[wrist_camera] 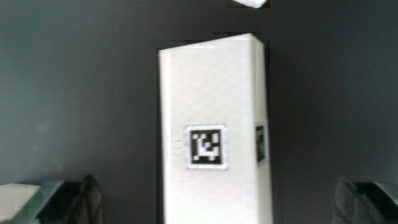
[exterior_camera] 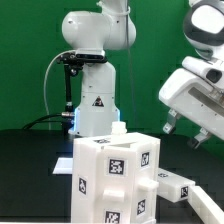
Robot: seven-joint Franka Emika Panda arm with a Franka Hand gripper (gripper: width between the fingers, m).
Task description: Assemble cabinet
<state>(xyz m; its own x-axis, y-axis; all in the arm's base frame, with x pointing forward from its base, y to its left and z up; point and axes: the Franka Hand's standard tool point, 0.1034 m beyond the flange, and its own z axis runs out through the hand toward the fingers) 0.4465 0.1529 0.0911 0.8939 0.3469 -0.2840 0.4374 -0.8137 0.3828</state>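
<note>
The cabinet body (exterior_camera: 113, 172), a white box of panels with black-and-white tags, stands at the front of the exterior view. A loose white panel (exterior_camera: 176, 186) lies just to its right on the black table. My gripper (exterior_camera: 183, 131) hangs in the air above and to the right of the cabinet, touching nothing. In the wrist view a long white panel (wrist_camera: 214, 110) with a tag lies on the dark table below, lengthwise between my fingers. The gripper (wrist_camera: 217, 205) is open wide and empty, its fingertips (wrist_camera: 71, 200) well apart from the panel's sides.
The arm's white base (exterior_camera: 95, 95) stands behind the cabinet. A small white piece (exterior_camera: 118, 127) shows above the cabinet's top edge. Another small white piece (wrist_camera: 251, 3) lies beyond the panel's far end. A green wall is behind.
</note>
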